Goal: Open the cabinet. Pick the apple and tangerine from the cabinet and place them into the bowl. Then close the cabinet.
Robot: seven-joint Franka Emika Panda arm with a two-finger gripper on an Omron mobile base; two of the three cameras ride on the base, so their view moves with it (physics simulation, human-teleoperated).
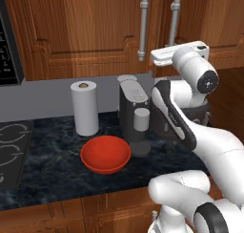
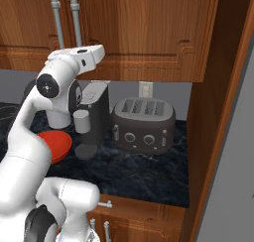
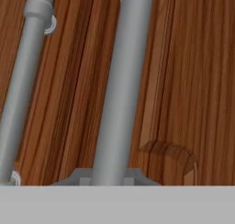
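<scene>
The cabinet (image 1: 95, 26) is a reddish-brown wall unit, and both of its doors stand closed. My gripper (image 1: 164, 54) is raised to the lower end of the right door's silver bar handle (image 1: 174, 22). In the hand view that handle (image 3: 121, 90) runs straight down into the spot between my jaws, with the left door's handle (image 3: 23, 81) beside it. The gripper is shut on the right handle. The red bowl (image 1: 105, 153) sits empty on the dark counter below. The apple and tangerine are hidden.
A paper towel roll (image 1: 84, 108) stands behind the bowl. A coffee machine (image 1: 133, 110) is just right of it, and a toaster (image 2: 144, 124) sits further right. The stove (image 1: 9, 151) and microwave (image 1: 9, 46) are at the left. A tall wooden panel (image 2: 223, 112) bounds the right side.
</scene>
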